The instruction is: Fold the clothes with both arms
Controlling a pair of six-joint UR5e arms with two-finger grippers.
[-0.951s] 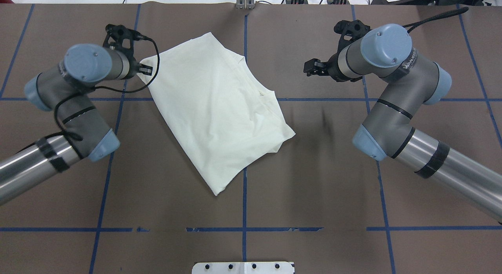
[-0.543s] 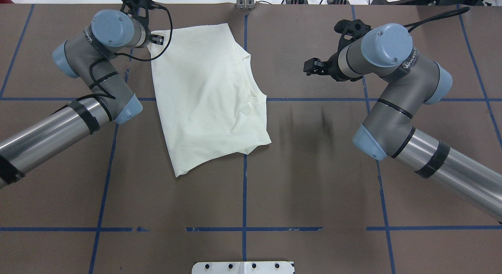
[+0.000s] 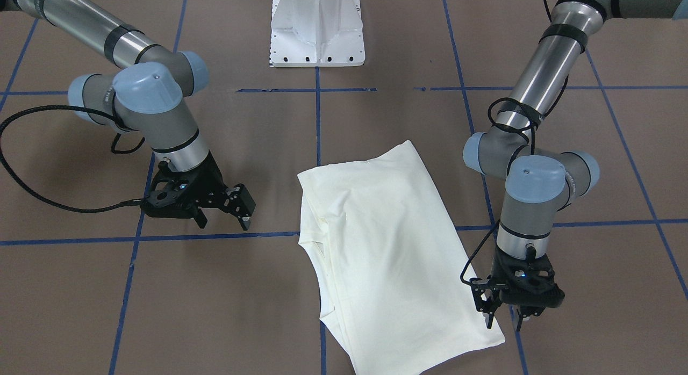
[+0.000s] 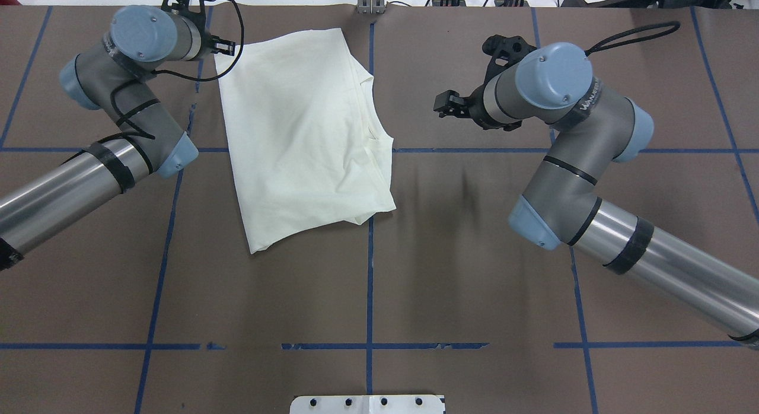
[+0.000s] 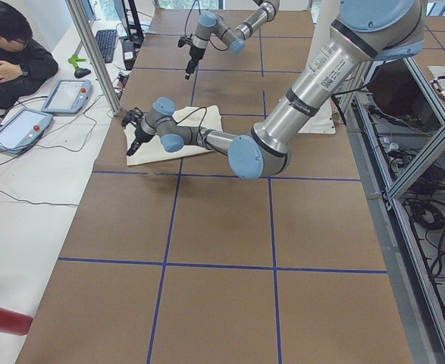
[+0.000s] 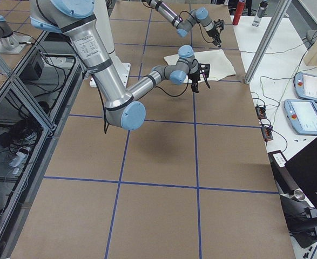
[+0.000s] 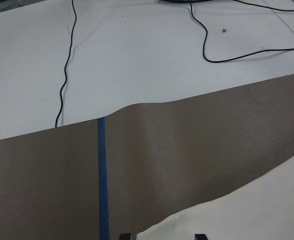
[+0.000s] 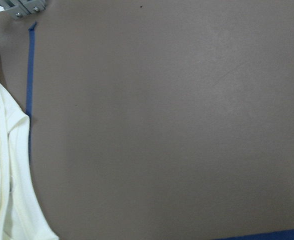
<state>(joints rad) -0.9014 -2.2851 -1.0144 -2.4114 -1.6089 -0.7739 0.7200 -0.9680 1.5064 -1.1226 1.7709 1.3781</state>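
One cream T-shirt (image 4: 302, 135), folded, plain side up, is laid on brown counter (image 4: 474, 295), left of centre. Left pincer (image 3: 503, 320) half open at its far corner; right pincer (image 3: 226, 222) spread wide, well apart. White pedestal (image 3: 317, 28) noted at robot's edge.

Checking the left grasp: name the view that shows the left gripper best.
Exterior front-facing: the left gripper shows whole, fingers apart at the T-shirt corner. Overhead mostly hides it; the left wrist view shows fingertips only; side views, tiny.
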